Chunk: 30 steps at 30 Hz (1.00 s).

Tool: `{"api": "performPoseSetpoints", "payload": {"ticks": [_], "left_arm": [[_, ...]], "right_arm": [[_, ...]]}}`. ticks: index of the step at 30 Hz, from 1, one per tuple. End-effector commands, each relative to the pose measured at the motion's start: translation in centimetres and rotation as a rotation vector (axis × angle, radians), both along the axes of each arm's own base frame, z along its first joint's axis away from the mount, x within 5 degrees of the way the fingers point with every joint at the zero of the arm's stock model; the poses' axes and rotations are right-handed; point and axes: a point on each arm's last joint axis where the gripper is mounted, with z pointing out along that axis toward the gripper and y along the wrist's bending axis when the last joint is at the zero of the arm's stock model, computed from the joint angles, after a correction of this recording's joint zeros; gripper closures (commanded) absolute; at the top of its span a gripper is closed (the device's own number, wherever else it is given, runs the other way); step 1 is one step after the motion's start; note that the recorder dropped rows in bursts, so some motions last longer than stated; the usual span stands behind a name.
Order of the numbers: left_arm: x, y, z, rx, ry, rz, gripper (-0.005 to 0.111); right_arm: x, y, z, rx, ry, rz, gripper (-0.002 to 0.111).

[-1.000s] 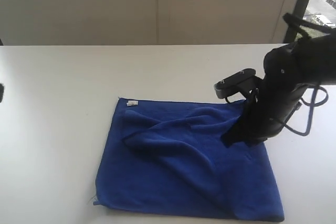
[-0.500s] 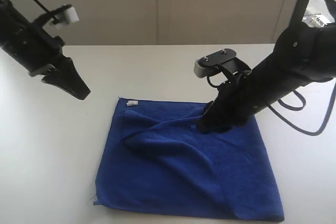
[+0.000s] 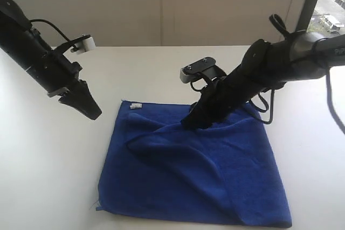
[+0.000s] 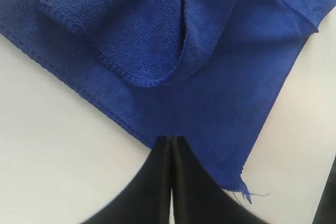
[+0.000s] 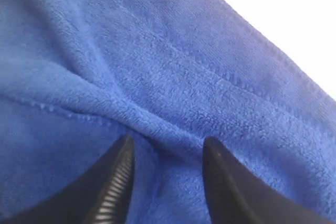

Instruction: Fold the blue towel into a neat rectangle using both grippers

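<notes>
The blue towel (image 3: 199, 171) lies on the white table, roughly square, with a loose rumpled fold running across its upper half and a small white tag (image 3: 136, 105) at its far left corner. My right gripper (image 3: 190, 124) is low over the towel's far edge near the middle, open, its fingers straddling a raised ridge of cloth (image 5: 168, 132). My left gripper (image 3: 92, 113) hangs above the bare table just left of the towel's far left corner, shut and empty. In the left wrist view, its closed tips (image 4: 171, 139) point at the towel's edge (image 4: 121, 124).
The white table (image 3: 54, 165) stretches around the towel on all sides. A pale wall stands behind the table's far edge. A frayed thread (image 4: 247, 195) sticks out of one towel corner.
The right gripper has slid left along the towel's far edge and opened. The left arm has come into view and moved down toward the towel's far left corner.
</notes>
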Motion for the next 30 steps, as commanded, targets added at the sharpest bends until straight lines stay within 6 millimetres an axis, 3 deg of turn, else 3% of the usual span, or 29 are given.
{"api": "performPoseSetpoints", "payload": {"ticks": [1, 17, 30], "left_arm": [[0.09, 0.09, 0.62, 0.0, -0.047, -0.009, 0.107], [0.28, 0.09, 0.59, 0.002, -0.064, 0.003, 0.107], [0.23, 0.09, 0.6, 0.002, -0.06, 0.0, 0.107]], "right_arm": [[0.69, -0.11, -0.77, -0.006, 0.008, 0.018, 0.068], [0.26, 0.51, -0.91, 0.059, 0.052, 0.055, 0.068], [0.33, 0.5, -1.12, 0.06, 0.054, 0.043, 0.095]]}}
